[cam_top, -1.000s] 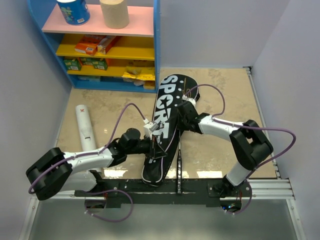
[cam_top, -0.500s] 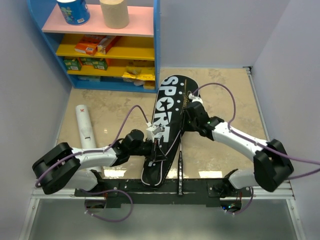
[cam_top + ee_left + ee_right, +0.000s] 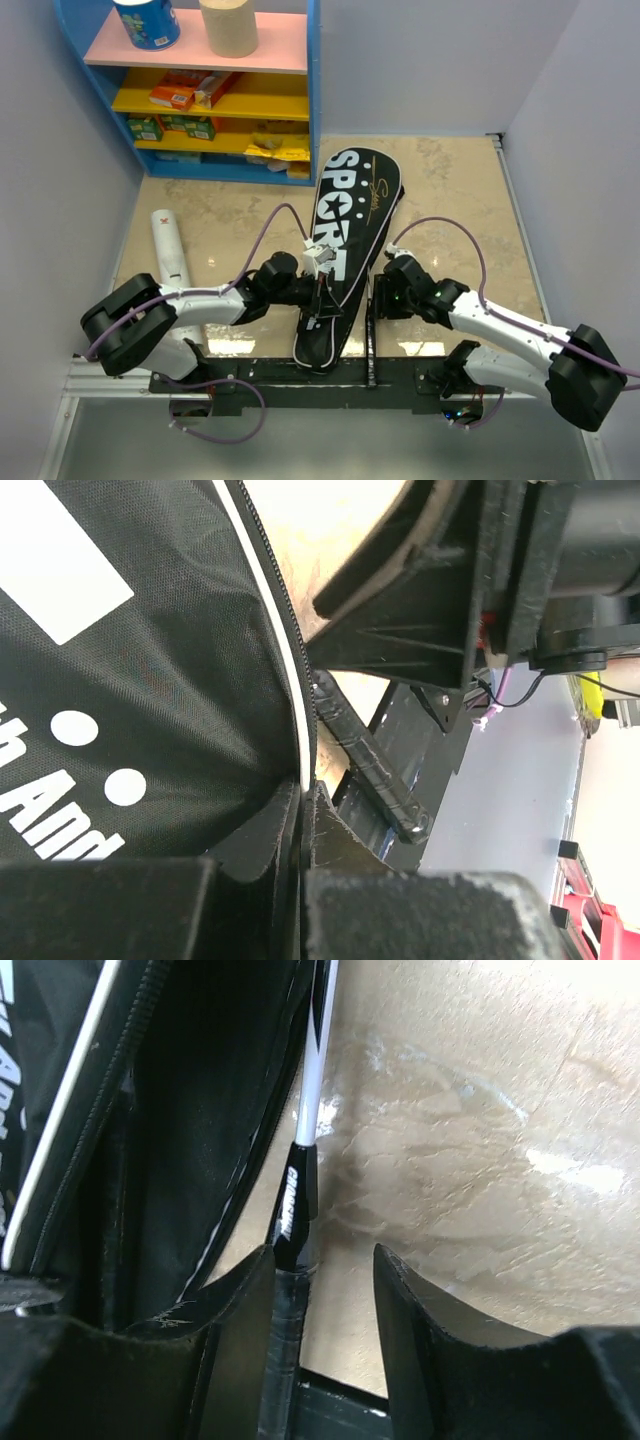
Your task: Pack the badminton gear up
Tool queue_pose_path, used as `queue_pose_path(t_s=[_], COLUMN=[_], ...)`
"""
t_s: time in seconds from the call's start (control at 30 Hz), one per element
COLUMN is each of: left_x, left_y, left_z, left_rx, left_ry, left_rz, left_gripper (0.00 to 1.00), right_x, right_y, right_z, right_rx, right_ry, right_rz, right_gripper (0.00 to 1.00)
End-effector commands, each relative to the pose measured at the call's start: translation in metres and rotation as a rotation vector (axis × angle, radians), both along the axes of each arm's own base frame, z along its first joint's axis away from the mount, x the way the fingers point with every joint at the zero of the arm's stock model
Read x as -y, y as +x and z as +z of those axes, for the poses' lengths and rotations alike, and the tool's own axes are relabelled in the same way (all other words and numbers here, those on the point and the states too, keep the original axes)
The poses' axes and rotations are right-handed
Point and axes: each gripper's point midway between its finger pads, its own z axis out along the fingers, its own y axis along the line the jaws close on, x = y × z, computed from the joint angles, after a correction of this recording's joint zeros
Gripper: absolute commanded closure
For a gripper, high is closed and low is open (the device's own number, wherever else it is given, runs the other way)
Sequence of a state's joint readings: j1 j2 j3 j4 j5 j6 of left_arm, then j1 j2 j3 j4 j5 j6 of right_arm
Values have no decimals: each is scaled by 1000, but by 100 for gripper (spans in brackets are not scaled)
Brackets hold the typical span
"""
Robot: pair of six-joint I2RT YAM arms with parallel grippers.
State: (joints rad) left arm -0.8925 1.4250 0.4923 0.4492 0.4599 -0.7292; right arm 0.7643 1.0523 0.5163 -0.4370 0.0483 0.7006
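The black bag lettered SPORT (image 3: 345, 225) lies diagonally in the middle of the table, its narrow end toward me. My left gripper (image 3: 322, 300) is shut on the bag's zipped edge (image 3: 290, 730) near that end. One racket's black handle (image 3: 371, 345) sticks out of the bag's right side toward the front rail; its white shaft (image 3: 312, 1080) runs into the open bag (image 3: 170, 1130). My right gripper (image 3: 378, 298) is open and straddles the handle (image 3: 290, 1220), which lies against one finger. The long white tube (image 3: 170, 255) lies at the left. Any second racket is hidden.
A blue shelf unit (image 3: 313, 100) stands at the back left, holding a blue roll (image 3: 147, 22), a tan roll (image 3: 228, 27) and small coloured boxes (image 3: 190, 92). The black front rail (image 3: 300, 378) runs along the near edge. Walls close in on both sides.
My right gripper has drawn back from the bag's middle toward the front and now sits over the racket handle. The bag and my left gripper have shifted slightly to the right.
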Motion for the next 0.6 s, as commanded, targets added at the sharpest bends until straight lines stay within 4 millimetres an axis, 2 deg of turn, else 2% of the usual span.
queue_pose_path(t_s=[0.0,0.3,0.4,0.57], left_x=[17,18,19,18], left_y=[6,4,4,3], left_z=[28,23,23,23], left_rx=[78,64,64,66], left_ry=[-96,-100,-103,-105], left_rz=[-41,-48,-49,-53], left_gripper=[100,100,100,100], right_x=[-1,-18,-22,-24], right_y=[-17,-33,-39,-49], right_z=[-5,-2,-7,-25], right_rx=[-45,-57,-69,-107], right_ry=[36,71,57,25], right_rz=[-15,16,19,18], right_gripper=[53,52,52,53])
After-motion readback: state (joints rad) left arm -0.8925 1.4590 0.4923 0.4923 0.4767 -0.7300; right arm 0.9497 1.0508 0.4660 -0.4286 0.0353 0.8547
